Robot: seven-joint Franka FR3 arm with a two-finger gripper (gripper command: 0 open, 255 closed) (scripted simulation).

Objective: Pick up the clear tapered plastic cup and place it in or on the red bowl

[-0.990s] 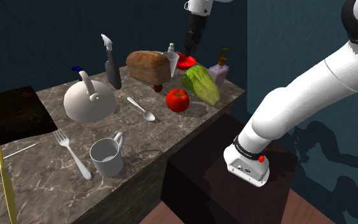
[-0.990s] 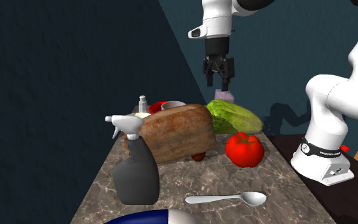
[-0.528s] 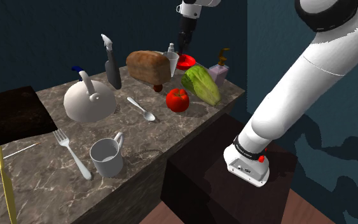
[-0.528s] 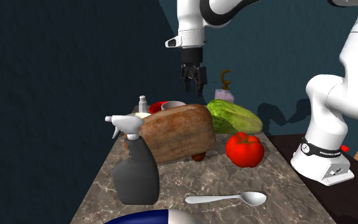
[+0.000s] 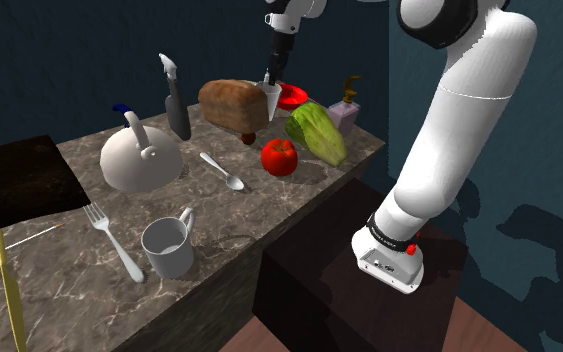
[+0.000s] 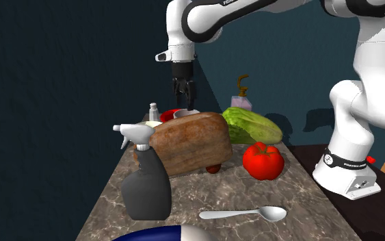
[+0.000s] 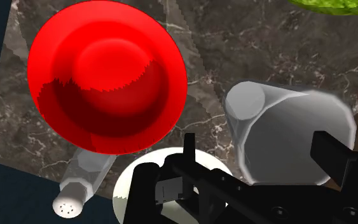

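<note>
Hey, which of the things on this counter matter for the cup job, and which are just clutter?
Job: grey tapered cup, red bowl, gripper.

Clutter: bread loaf, lettuce, tomato, spoon, kettle, mug, fork, spray bottle, shaker.

Arches the white arm [image 5: 459,120] up from the stand and out over the tabletop's far edge; points the black claw [image 6: 183,94] straight down, fingers parted.
</note>
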